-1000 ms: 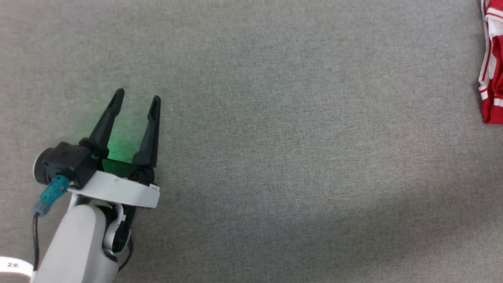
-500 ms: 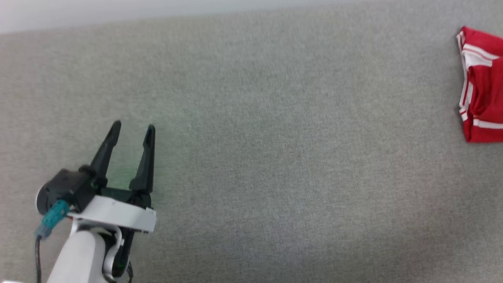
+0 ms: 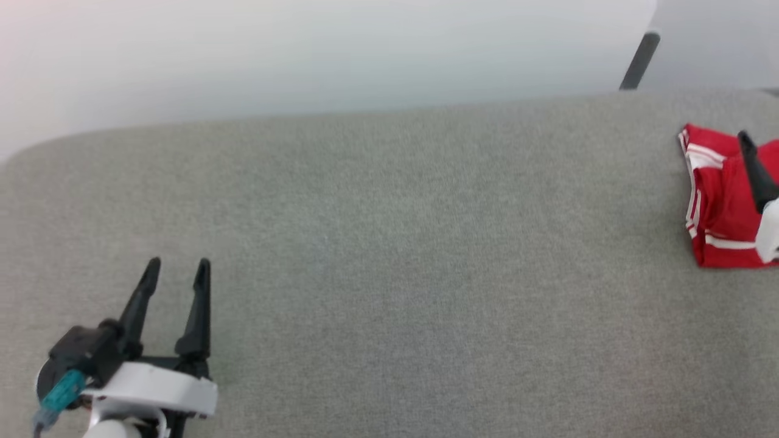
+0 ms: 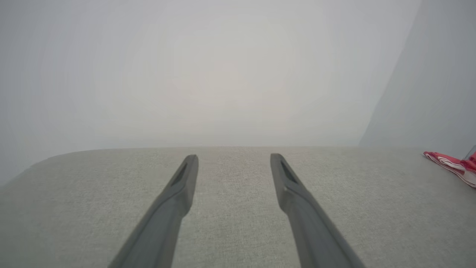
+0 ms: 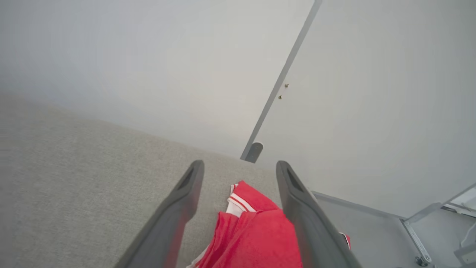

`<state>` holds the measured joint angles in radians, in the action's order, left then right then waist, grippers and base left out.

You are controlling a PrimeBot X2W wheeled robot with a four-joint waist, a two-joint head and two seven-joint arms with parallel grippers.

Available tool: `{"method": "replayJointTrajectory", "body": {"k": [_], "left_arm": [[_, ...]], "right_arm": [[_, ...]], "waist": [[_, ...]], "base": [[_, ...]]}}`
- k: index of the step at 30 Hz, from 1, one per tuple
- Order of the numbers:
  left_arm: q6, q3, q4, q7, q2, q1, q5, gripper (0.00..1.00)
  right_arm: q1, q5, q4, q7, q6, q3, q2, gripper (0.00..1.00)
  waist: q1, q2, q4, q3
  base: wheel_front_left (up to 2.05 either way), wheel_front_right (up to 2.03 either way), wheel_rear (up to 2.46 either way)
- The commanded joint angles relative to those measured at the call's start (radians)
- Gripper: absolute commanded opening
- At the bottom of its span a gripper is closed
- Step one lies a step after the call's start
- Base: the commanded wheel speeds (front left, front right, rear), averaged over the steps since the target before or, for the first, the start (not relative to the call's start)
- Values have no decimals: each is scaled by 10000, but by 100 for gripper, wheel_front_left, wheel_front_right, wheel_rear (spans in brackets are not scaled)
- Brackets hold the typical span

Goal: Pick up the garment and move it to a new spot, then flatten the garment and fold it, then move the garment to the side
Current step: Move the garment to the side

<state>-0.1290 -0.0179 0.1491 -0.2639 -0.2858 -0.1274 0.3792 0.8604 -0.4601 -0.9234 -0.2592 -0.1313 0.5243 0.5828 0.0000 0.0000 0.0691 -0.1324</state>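
Note:
The garment point(image 3: 718, 207) lies folded, red with white striped trim, at the far right of the grey fabric surface point(image 3: 389, 255). One dark finger point(image 3: 754, 173) of my right arm stands over it at the head view's right edge. In the right wrist view my right gripper point(image 5: 240, 167) is open well above the garment point(image 5: 256, 230), which shows between and below its fingers, with nothing gripped. My left gripper point(image 3: 178, 264) is open and empty at the lower left, far from the garment. The left wrist view shows my left gripper point(image 4: 234, 159) over bare fabric, the garment point(image 4: 446, 163) at the far right.
A pale wall rises behind the surface's far edge. A dark post point(image 3: 639, 61) stands behind the back right corner. In the right wrist view a metal frame point(image 5: 420, 219) lies beyond the surface's right end.
The head camera has tilted up, so the wall and the far edge have come into view. My right gripper's finger now shows over the garment. Both grippers stay open.

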Motion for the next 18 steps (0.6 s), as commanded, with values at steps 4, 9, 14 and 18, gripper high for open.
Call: {"method": "replayJointTrajectory", "body": {"k": [4, 9, 14, 18], "left_arm": [[-10, 359, -122, 7, -75, 589, 120, 100], [-10, 630, -198, 7, -54, 1119, 144, 100], [0, 992, -371, 7, 31, 1682, 122, 100], [-3, 1246, -510, 7, 120, 1990, 51, 100]], "right_arm": [[-1140, 371, 1185, -57, 13, -951, -221, 100], [-2410, 952, 2296, -60, 13, -1904, -610, 100], [-3881, 1653, 3487, -61, 13, -2940, -1158, 100], [-4915, 2134, 4386, -61, 13, -3660, -1586, 100]], "waist": [[0, 0, -286, 946], [0, 0, -312, 1290], [0, 0, -345, 1478], [0, 0, -452, 1596]], "base": [[0, 0, 0], [0, 0, 0], [0, 0, 0], [0, 0, 0]]}}
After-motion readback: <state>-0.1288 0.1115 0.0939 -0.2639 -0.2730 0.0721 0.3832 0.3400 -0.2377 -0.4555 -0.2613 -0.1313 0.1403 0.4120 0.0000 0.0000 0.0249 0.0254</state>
